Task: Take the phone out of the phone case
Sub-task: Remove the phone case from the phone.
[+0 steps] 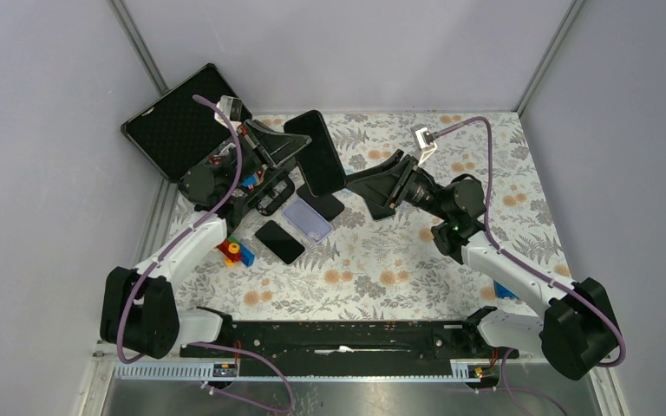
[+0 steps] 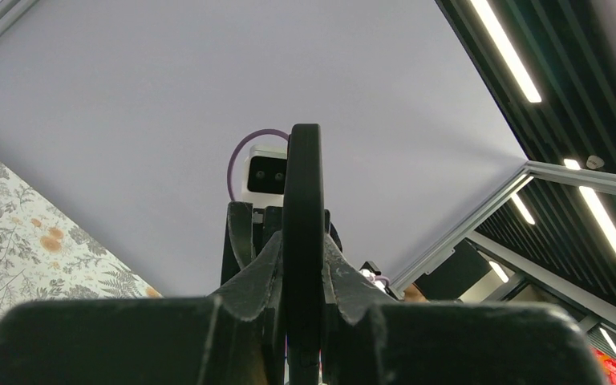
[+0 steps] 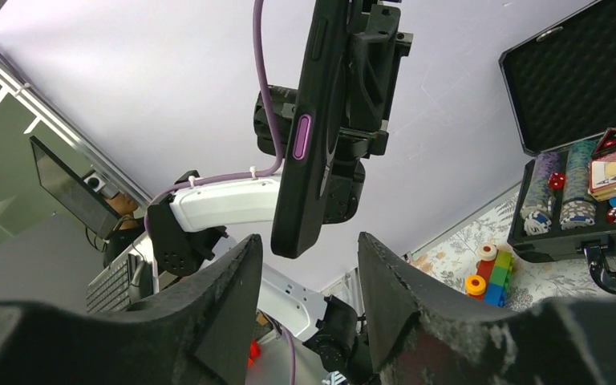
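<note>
As the top view shows, the left gripper (image 1: pixel 295 149) is clamped on the phone (image 1: pixel 316 152), raised above the table (image 1: pixel 381 260). Left wrist: its fingers (image 2: pixel 249 277) pinch the phone edge-on. Right wrist: the right gripper (image 3: pixel 311 269) has its fingers apart, either side of the lower end of the black case (image 3: pixel 309 176).

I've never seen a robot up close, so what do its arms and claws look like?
The left arm and right arm have white links between black joints, with a purple cable looped along each. The left gripper and right gripper are matte black, two wedge-shaped fingers each.
</note>
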Robot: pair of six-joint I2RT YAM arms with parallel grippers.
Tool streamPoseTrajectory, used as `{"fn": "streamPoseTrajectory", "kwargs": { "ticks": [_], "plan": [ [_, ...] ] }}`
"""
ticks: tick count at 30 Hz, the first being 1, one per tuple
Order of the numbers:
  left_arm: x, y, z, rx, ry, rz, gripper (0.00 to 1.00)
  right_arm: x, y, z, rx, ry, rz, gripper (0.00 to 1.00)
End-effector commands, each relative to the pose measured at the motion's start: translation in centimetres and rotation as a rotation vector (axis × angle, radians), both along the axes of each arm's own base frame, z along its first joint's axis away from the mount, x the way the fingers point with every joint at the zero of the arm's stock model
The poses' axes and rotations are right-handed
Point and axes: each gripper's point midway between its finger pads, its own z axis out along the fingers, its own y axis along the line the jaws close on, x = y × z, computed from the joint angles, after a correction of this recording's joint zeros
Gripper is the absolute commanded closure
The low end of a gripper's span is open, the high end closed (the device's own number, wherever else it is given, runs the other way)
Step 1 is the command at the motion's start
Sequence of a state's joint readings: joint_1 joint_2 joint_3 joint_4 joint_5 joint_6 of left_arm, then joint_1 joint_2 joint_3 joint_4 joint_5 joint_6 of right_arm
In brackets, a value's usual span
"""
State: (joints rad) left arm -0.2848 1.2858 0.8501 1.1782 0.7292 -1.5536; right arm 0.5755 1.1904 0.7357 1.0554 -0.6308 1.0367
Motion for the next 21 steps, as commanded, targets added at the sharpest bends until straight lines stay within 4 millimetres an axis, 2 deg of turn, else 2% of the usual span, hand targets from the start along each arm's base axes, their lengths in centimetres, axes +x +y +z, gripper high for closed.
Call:
{"fn": "streamPoseTrajectory", "kwargs": {
  "ticks": [1,5,10,17,21],
  "plan": [
    [-0.8,1.0,2.2,-0.077,-0.074,0.032,1.00,-0.3,-0.1,1.8,0.029,-0.061,-0.009,0.48],
    [-0.9,1.0,2.3,-0.074,-0.077,0.029,1.00,0.4,0.0,1.1,0.016,-0.032,-0.032,0.50],
    [-1.1,1.0,2.3,-0.074,-0.078,0.029,1.00,0.9,0.1,0.7,-0.002,-0.015,-0.050,0.47],
    [-1.1,1.2,2.7,-0.092,-0.050,0.017,1.00,1.2,0.5,0.1,-0.034,-0.003,-0.042,0.68],
    [-1.6,1.3,3.7,-0.116,-0.035,-0.017,1.00,2.1,0.8,-2.0,-0.096,0.036,-0.067,0.77]
  ]
}}
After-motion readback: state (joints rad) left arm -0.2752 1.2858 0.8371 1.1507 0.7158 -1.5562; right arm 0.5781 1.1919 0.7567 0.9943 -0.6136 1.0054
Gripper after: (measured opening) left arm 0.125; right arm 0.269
